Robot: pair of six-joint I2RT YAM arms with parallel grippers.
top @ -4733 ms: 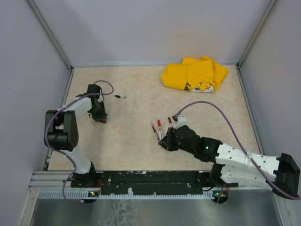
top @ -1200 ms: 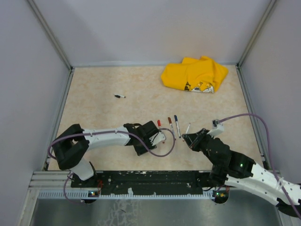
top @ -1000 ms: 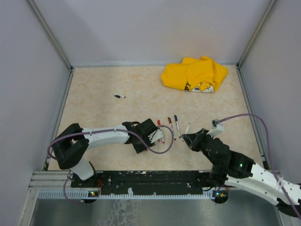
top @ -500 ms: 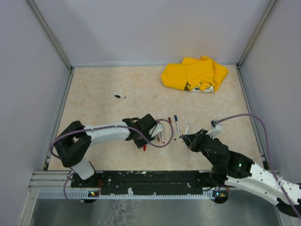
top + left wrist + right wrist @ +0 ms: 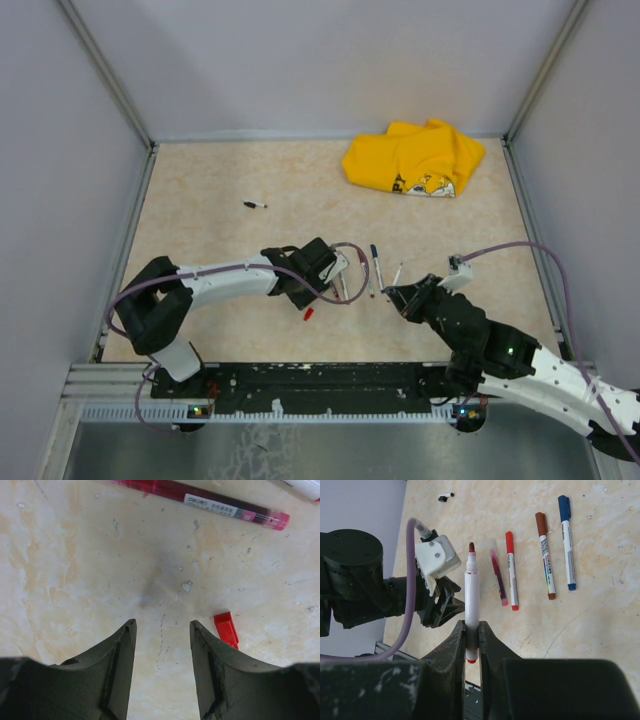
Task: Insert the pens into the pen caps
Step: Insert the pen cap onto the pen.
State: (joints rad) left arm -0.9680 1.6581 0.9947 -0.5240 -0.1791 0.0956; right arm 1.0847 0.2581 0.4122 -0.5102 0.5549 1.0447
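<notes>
I had the right gripper (image 5: 471, 630) pinching a white-barrelled red-tipped marker pen (image 5: 471, 587), the left gripper (image 5: 162, 627) spread beside a small red plastic cap (image 5: 226, 629).

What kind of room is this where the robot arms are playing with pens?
Probably a robot practice booth in a lab: plain grey walls box in a beige speckled tabletop, and two black-and-white robot arms are bolted to a metal rail.
</notes>
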